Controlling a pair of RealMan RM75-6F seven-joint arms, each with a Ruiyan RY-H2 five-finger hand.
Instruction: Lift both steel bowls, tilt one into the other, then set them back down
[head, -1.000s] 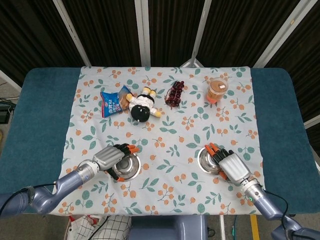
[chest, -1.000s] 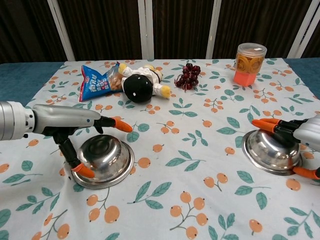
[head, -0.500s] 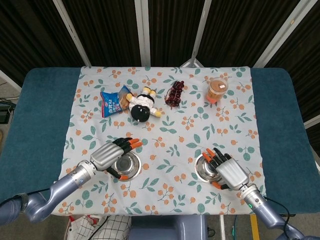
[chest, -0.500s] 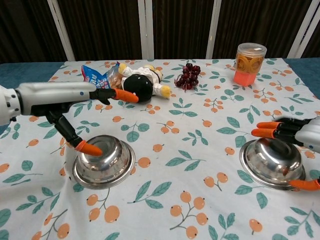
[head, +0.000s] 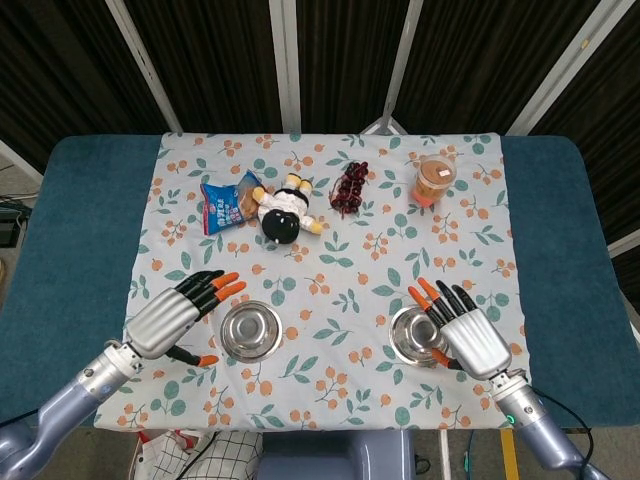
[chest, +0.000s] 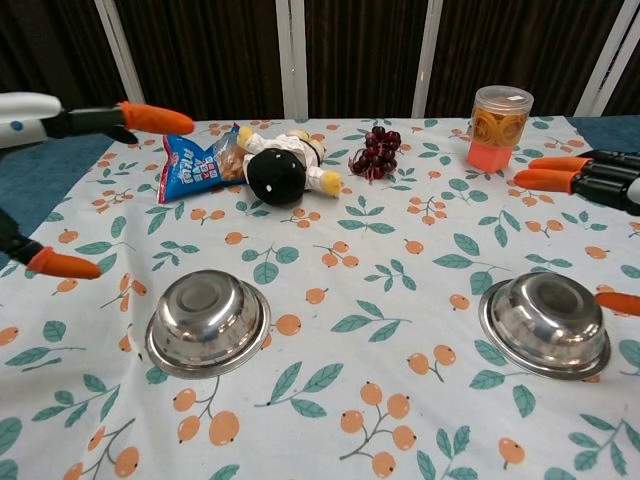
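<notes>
Two steel bowls lie upside down on the flowered tablecloth. The left bowl (head: 250, 331) (chest: 207, 320) is near the front left, the right bowl (head: 416, 336) (chest: 545, 322) near the front right. My left hand (head: 172, 317) hovers to the left of its bowl, fingers spread, holding nothing; the chest view catches its orange-tipped black fingers and part of the silver hand. My right hand (head: 468, 339) is raised beside the right bowl's right side, fingers apart and empty, with its fingertips (chest: 560, 180) at the chest view's right edge.
Along the far side of the cloth lie a blue snack packet (head: 226, 204), a black-and-white plush doll (head: 283, 211), a bunch of dark grapes (head: 348, 187) and a clear cup of orange snacks (head: 434, 179). Blue table surface (head: 70, 240) borders the cloth on both sides.
Both hands have let go of the bowls and pulled up and outward, the left hand leftward, the right hand rightward. The bowls stay on the cloth.
</notes>
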